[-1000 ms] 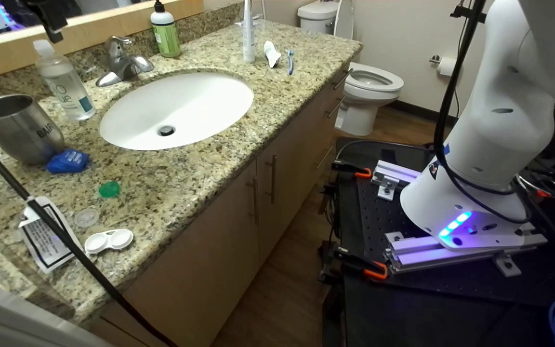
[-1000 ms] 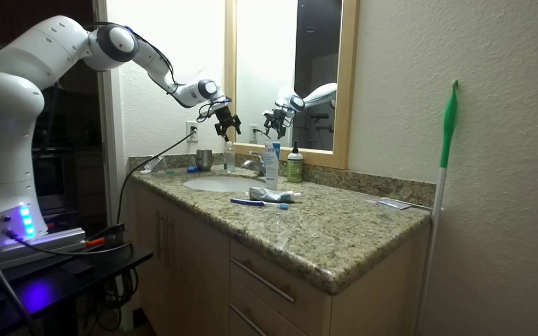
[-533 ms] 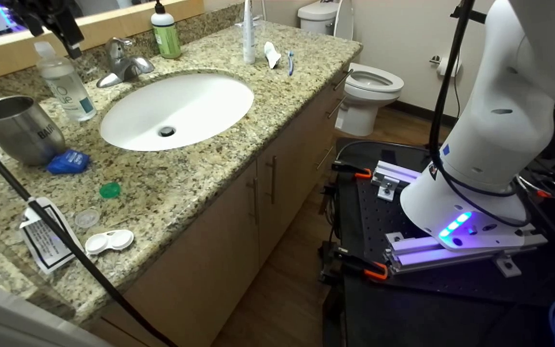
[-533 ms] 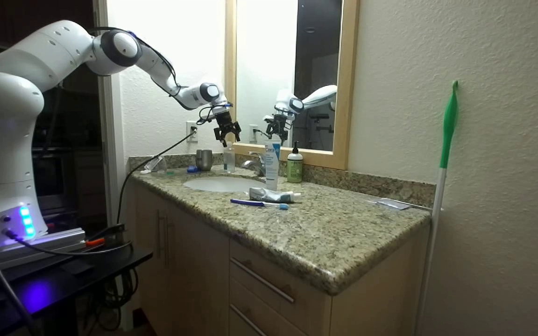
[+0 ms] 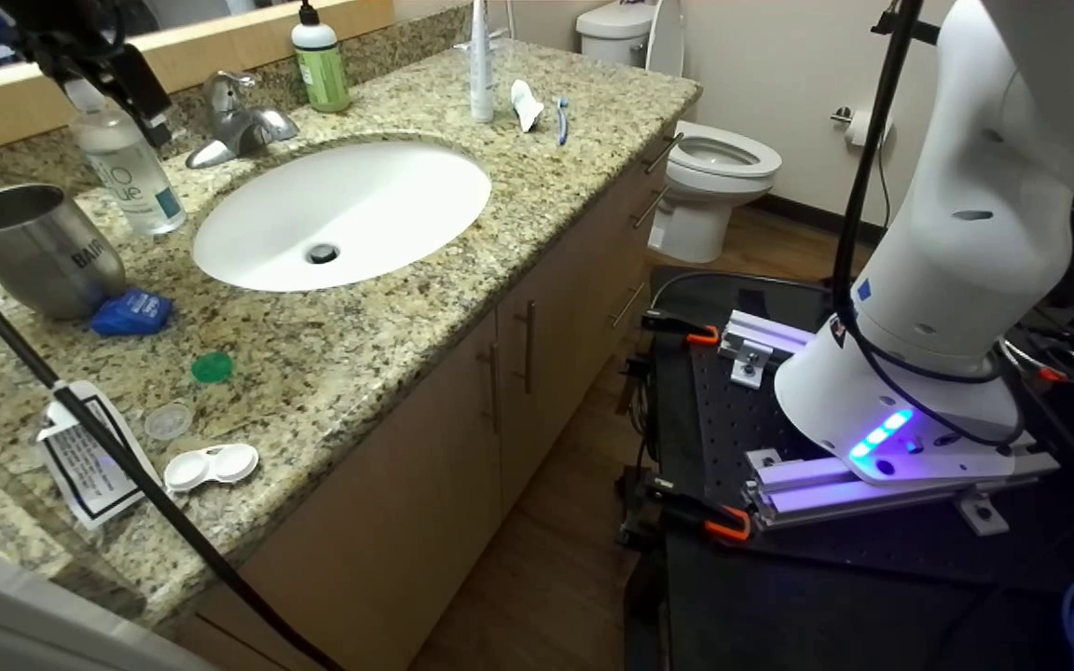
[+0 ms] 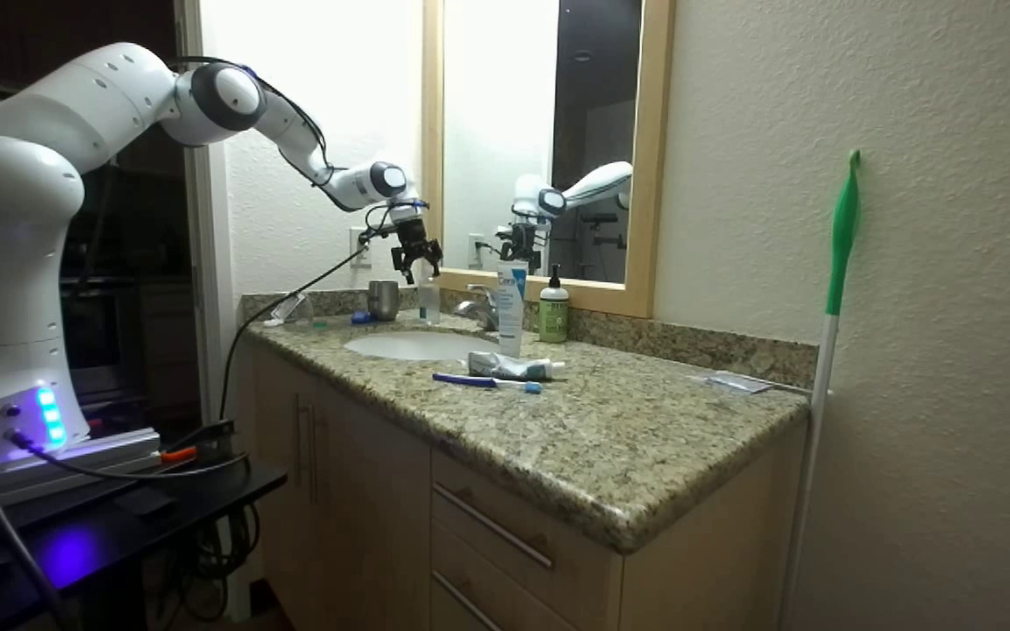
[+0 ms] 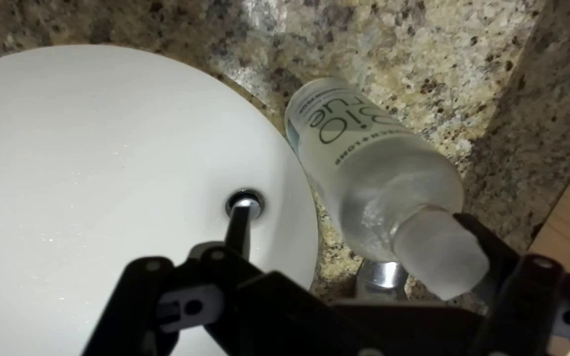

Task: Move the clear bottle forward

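Observation:
The clear bottle [image 5: 131,177] stands upright on the granite counter beside the sink, behind the metal cup. It also shows in an exterior view [image 6: 429,302] and in the wrist view [image 7: 359,148], with its white cap and printed label. My gripper [image 7: 353,216] is open, with its fingers at either side of the cap in the wrist view. The cap lies close to the right-hand finger there; I cannot tell whether they touch. In an exterior view the gripper [image 6: 423,270] is at the bottle's top, and in the exterior view from above one finger partly covers the bottle's neck.
The grey metal cup [image 5: 43,247] and a blue item [image 5: 131,312] stand near the bottle. The sink [image 5: 351,214] and faucet [image 5: 239,121] are beside it. A green soap bottle [image 5: 321,65] stands beyond the faucet. The mirror frame [image 6: 549,298] rises behind.
My gripper has come down over the last second, from above the bottle to its cap, with the fingers staying apart. The bottle has not moved.

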